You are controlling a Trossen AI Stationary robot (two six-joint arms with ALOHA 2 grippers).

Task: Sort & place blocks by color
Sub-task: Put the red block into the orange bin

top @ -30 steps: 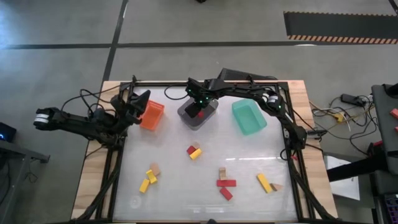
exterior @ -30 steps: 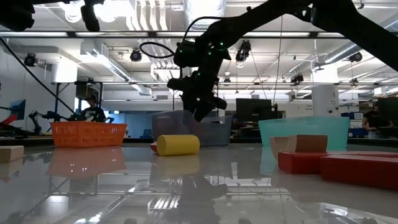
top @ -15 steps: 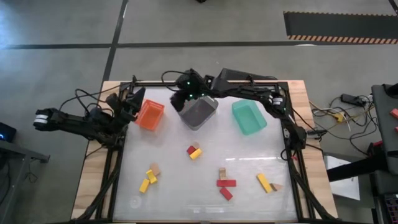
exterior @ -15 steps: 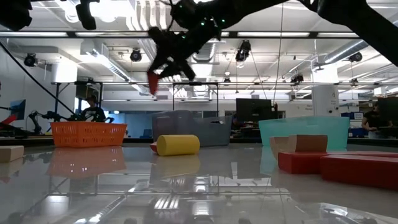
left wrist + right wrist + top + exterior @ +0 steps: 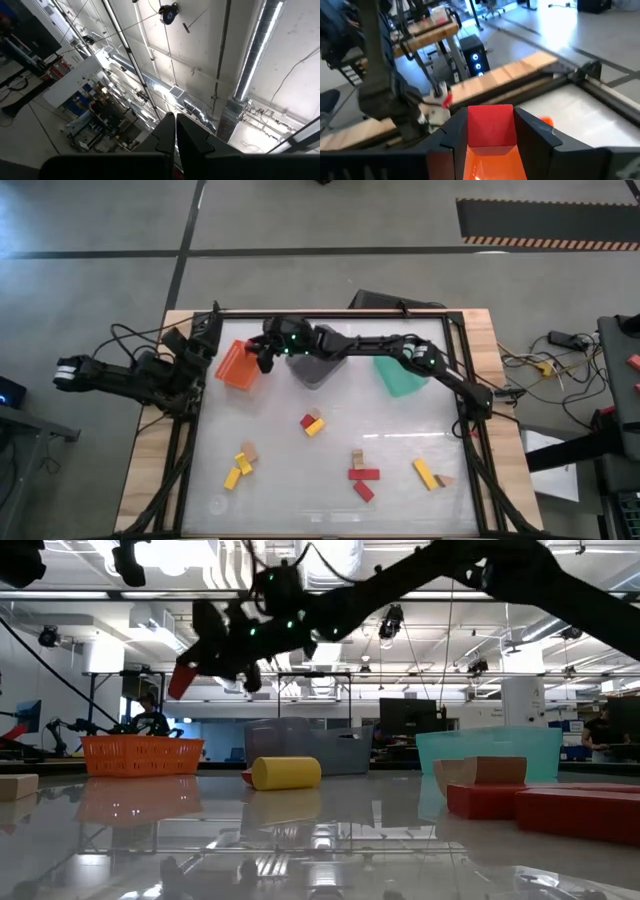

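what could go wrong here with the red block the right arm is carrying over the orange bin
1. The right gripper holds the red block high above the table, at the orange bin's edge nearest the grey bin. Released now, it might hit the rim or bounce out.
2. The left gripper, shut and pointing up at the ceiling, sits close beside the same bin. If the right arm reaches further, the two arms could collide.

right gripper (image 5: pixel 262 356) with red block (image 5: pixel 490 125) swung left from above the grey bin (image 5: pixel 318 368) to over the orange bin (image 5: pixel 236 368), left arm drawn back slightly left
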